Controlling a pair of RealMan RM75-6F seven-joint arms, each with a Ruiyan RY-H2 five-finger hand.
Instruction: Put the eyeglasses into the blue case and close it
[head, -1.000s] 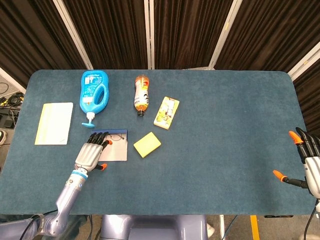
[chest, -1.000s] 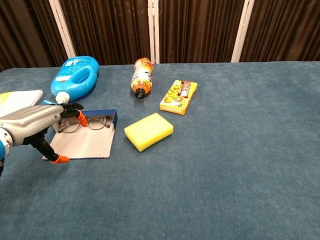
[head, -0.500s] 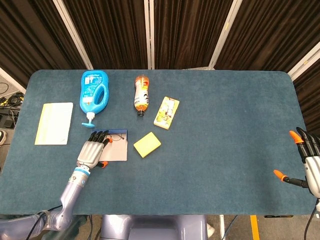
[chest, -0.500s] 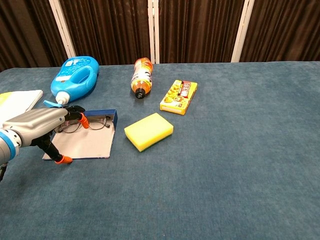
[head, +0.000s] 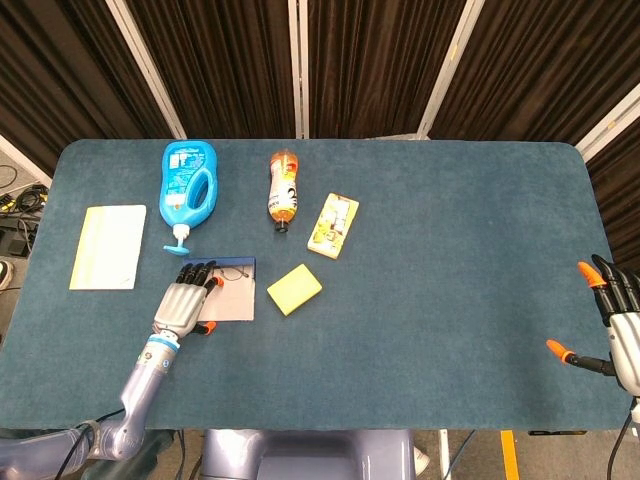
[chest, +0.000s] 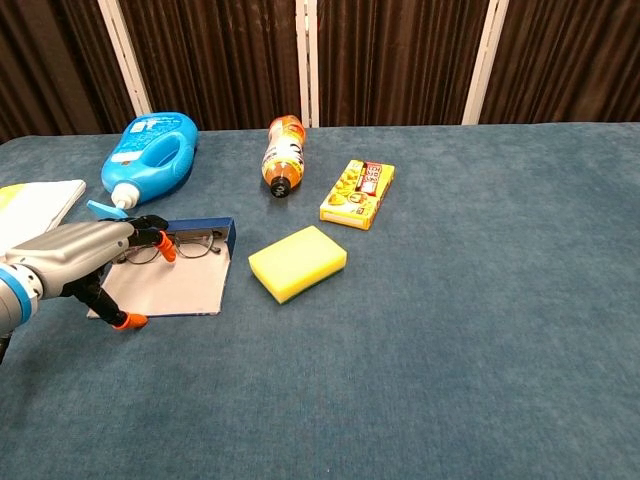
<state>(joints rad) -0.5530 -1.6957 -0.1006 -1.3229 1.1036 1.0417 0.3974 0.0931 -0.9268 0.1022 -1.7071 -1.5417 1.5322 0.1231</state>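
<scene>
The blue case (head: 232, 305) lies open at the front left of the table, its grey inner flap (chest: 175, 290) flat and its blue wall at the back. The eyeglasses (chest: 195, 246) lie folded in the case along that wall, also seen from above (head: 235, 275). My left hand (head: 184, 302) hovers over the case's left part with fingers stretched forward and thumb out to the side, holding nothing; in the chest view the left hand (chest: 85, 255) has its fingertips close to the left lens, contact unclear. My right hand (head: 615, 330) sits open at the table's far right edge.
A yellow sponge (chest: 297, 262) lies just right of the case. Behind it are a blue detergent bottle (head: 187, 190), an orange drink bottle (head: 284, 188) on its side and a yellow snack box (head: 333, 226). A pale yellow notepad (head: 108, 247) lies at far left.
My left hand has shifted only slightly over the case, the thumb edging right. The eyeglasses, the case and the right hand have not moved.
</scene>
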